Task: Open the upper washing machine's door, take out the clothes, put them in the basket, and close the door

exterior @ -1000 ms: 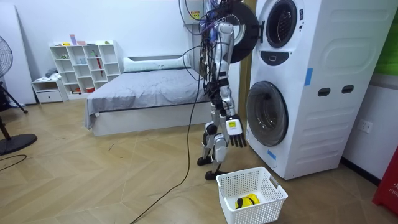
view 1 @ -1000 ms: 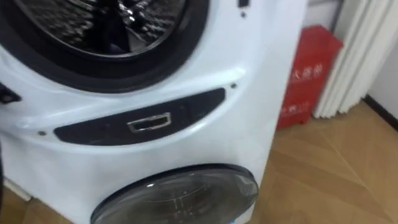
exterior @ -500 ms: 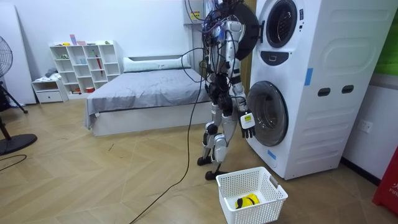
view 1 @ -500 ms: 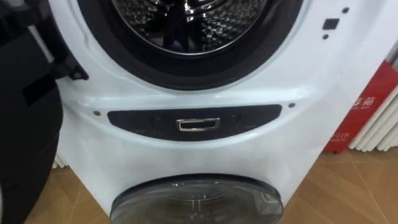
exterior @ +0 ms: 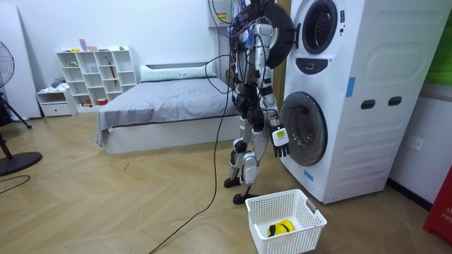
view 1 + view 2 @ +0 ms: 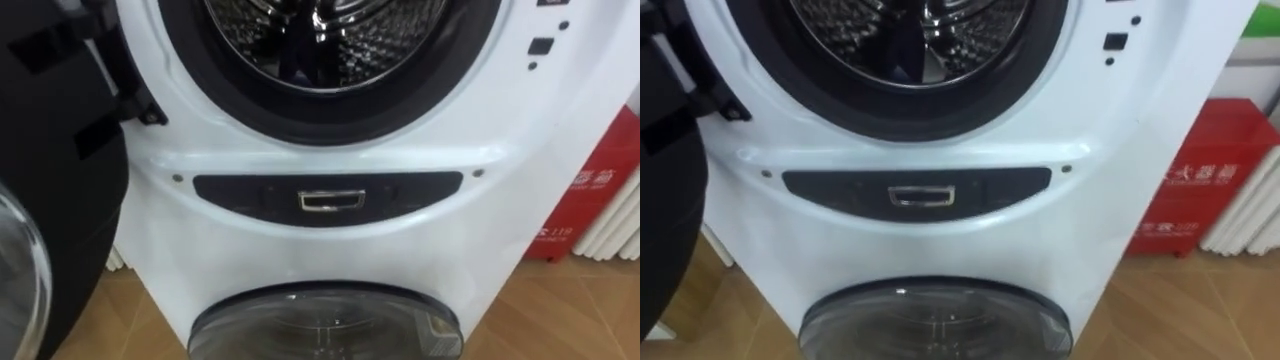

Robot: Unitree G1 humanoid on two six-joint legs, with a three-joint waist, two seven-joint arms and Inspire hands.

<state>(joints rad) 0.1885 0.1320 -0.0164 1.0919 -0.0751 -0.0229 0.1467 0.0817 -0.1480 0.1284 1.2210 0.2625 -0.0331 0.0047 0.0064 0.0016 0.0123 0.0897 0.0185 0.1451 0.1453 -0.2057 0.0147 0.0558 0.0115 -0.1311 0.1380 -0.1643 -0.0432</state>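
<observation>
Washer: stacked white washing machine [image 6: 330, 250], top steel drum [image 6: 330, 38] open, black round door [image 6: 55, 190] swung left.
Clothes: yellow-black bundle [image 5: 282, 227] in white plastic lattice basket [image 5: 296, 240] on the floor (drum contents, can't tell).
Right hand [image 5: 280, 137]: hanging loose, holding nothing.
Left hand [image 5: 263, 28]: hanging down, grip can't tell.

White print on red box [image 6: 1200, 150], not legible

dark torso draped in black and blue cables, silvery legs, black right hand [image 5: 280, 139] bearing a pale tag
</observation>
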